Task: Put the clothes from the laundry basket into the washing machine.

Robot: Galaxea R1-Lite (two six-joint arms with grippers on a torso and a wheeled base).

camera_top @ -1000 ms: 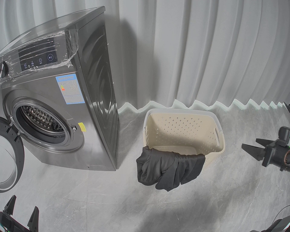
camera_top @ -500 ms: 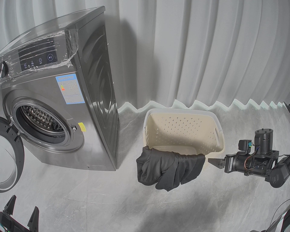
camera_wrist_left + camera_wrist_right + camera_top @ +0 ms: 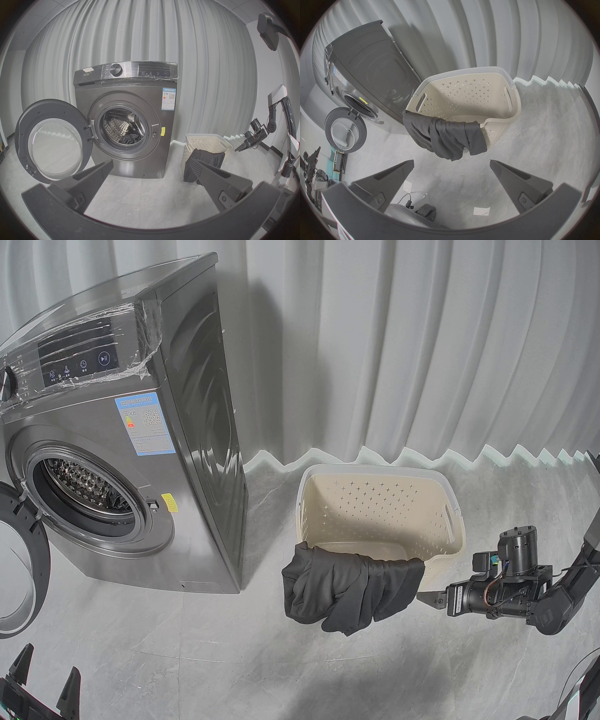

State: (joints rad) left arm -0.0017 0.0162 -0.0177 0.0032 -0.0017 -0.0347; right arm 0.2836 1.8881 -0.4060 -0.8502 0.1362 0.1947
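Nearest, the left gripper (image 3: 45,677) hangs low over the floor (image 3: 187,646), its fingers spread wide and holding nothing. Farther out, the right gripper (image 3: 431,599) is also wide open and empty, its tips just beside the dark garment (image 3: 350,593) draped over the near rim of the laundry basket (image 3: 381,471). Left of the basket stands the washing machine (image 3: 194,427) with its door (image 3: 19,565) swung open and dark cloth (image 3: 120,500) in the drum. A white curtain (image 3: 406,346) hangs behind.
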